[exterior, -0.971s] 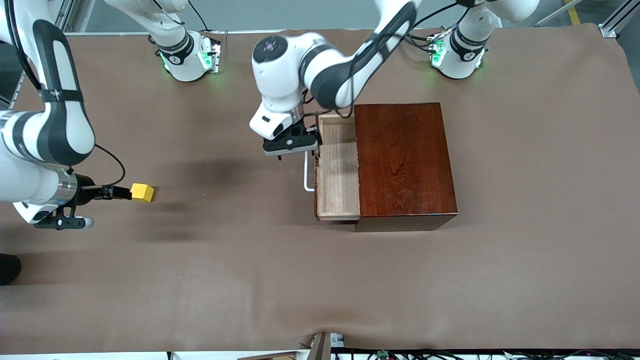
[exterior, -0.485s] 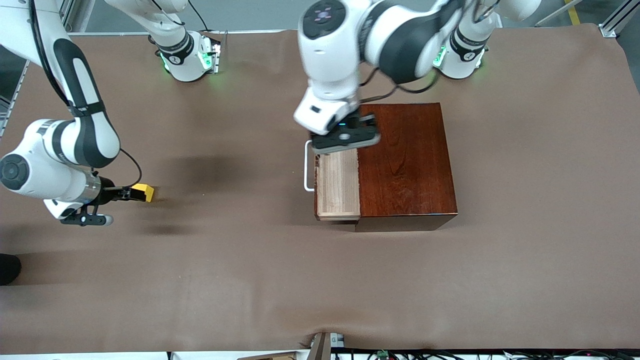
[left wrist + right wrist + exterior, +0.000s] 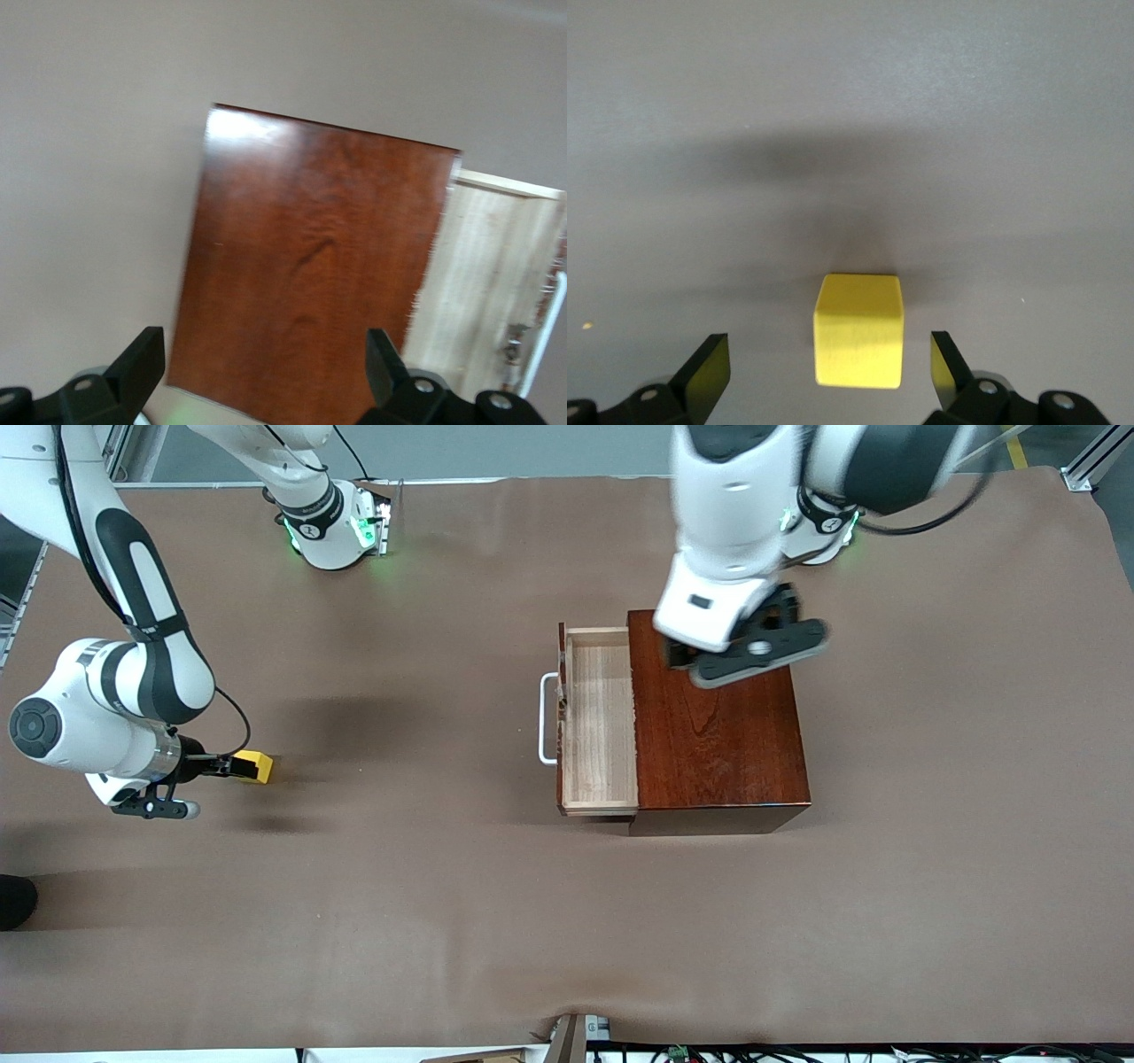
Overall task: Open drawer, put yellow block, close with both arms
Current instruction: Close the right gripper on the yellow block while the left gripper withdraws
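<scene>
Sitting on the brown table (image 3: 443,921) toward the right arm's end, the yellow block (image 3: 254,765) rests flat on the surface, well apart from the wooden box (image 3: 718,726). In the right wrist view the block (image 3: 859,330) lies between the two black fingers (image 3: 707,372) of the right gripper (image 3: 828,372), with clear gaps on both sides, so nothing is gripped. The jaws stand wide open, one finger on each side of the cube, neither one touching it. From the front camera the right gripper (image 3: 213,765) hangs low above the table, just beside the block, with the right arm (image 3: 133,682) bending down from its green-lit base (image 3: 332,527).

The drawer (image 3: 601,722) is pulled partway out of the dark red box, its pale wooden tray open to view and bare inside. Its white handle (image 3: 546,717) juts out toward the right arm's end of the table. The box stands nearer the left arm's end, its glossy top catching light.

The left gripper (image 3: 753,651) hangs in the air over the top of the box, holding nothing. In the left wrist view the left gripper (image 3: 266,381) has its fingers (image 3: 142,363) spread wide apart, with the box top (image 3: 310,266) and the open drawer tray (image 3: 487,274) below them. The left arm (image 3: 735,514) reaches down from its base (image 3: 819,522).
</scene>
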Tool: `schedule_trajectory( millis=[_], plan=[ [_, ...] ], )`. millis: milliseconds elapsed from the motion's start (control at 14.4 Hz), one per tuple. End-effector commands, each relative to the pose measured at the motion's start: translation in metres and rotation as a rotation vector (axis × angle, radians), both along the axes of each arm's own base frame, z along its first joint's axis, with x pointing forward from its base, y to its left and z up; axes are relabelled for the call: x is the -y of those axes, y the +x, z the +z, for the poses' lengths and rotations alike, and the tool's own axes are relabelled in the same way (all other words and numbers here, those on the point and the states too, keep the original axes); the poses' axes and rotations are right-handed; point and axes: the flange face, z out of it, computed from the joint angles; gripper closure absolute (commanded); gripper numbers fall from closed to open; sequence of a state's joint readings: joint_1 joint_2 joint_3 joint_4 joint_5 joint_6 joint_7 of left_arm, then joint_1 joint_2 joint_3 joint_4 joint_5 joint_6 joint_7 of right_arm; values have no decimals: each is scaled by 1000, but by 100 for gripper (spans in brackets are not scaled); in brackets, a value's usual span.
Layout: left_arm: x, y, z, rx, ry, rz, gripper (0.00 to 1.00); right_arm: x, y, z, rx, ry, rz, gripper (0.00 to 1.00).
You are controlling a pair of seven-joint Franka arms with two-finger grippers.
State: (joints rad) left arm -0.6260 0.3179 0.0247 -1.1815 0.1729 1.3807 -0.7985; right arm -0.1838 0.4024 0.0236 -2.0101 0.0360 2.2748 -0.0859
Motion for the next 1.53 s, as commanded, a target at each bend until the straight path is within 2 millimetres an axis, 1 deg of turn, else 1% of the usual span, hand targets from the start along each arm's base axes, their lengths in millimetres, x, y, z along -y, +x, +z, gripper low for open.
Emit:
schedule_trajectory(
  millis=[0, 69, 139, 347, 485, 555, 763, 832, 971, 1109, 1179, 1248, 1317, 1456],
  plan=[
    [-51, -3, 21, -56, -7, -54, 0, 3, -14, -17, 9, 4, -2, 0],
    [-74, 1, 27, -72, -10, -82, 0, 1, -16, -20, 10, 3, 1, 0],
    [-97, 0, 35, -81, -14, -105, 0, 2, -16, -22, 16, 2, 1, 0],
    [-158, -7, 44, -109, -22, -124, 0, 3, -17, -28, 12, 3, -1, 28],
    [-191, -13, 48, -121, -27, -139, 0, 3, -16, -28, 16, 3, 0, 37],
    [-206, -16, 48, -125, -31, -142, 0, 3, -16, -29, 19, 2, 0, 43],
    [-246, -26, 49, -124, -44, -167, 0, 6, -17, -34, 15, 2, -6, 43],
    [-257, -28, 45, -122, -47, -178, 0, 5, -17, -34, 16, 3, -5, 43],
    [-263, -37, 38, -102, -50, -185, 0, 5, -17, -34, 15, 3, -5, 44],
    [-264, -43, 29, -102, -51, -191, 0, 5, -17, -33, 13, 3, -5, 69],
    [-265, -46, 27, -92, -52, -206, 0, 4, -16, -30, 12, 3, -3, 86],
    [-265, -47, 27, -86, -53, -222, 0, -1, -15, -25, 12, 4, 4, 89],
    [-264, -49, 30, -80, -56, -230, 0, -2, -13, -19, -3, 8, 0, 89],
    [-261, -52, 30, -81, -83, -236, 0, -5, -4, 4, -28, 23, -9, 89]
  ],
)
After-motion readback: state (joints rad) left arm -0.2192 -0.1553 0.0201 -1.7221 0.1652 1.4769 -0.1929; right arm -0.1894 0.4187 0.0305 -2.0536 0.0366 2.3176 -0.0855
